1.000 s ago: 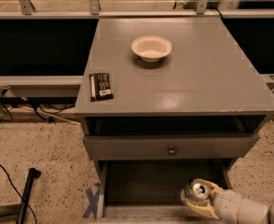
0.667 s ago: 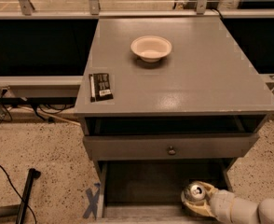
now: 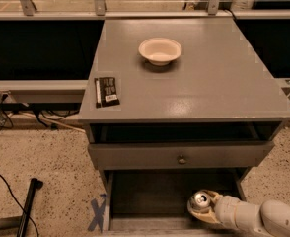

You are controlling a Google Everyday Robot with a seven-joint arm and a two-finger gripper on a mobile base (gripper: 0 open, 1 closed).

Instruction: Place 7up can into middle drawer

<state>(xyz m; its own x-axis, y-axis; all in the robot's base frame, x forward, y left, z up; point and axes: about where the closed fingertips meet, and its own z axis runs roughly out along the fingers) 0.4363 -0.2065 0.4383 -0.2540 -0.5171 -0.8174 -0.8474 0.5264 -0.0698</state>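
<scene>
**Item 1, the 7up can** (image 3: 201,199): a small silvery aluminium soda can with a shiny pull-tab top. You will find it upright at the front right corner of the open drawer, inside the gripper. Whether its base touches the drawer floor cannot be told.

**Item 2, the gripper** (image 3: 204,213): a cream two-finger gripper on a white arm, reaching in from the lower right. Its jaws are opening loosely around the can's side wall, below the rim.

**Item 3, the middle drawer** (image 3: 150,194): a wide, shallow grey wooden drawer box with a dark floor. It is pulled out beneath the grey drawer front with a small round knob (image 3: 182,159).

**Item 4, other contents:** a cream round bowl (image 3: 160,50) and a flat black packet (image 3: 106,91) lie well apart on the grey cabinet top (image 3: 219,83).

**Handling, as judged:** treat the can as light, with smooth, slippery, thin walls that dent under a hard squeeze. Grip it across the mid-body, never by the tab. Keep it upright, since a round can is likely to roll if it tips on the bare floor.
</scene>
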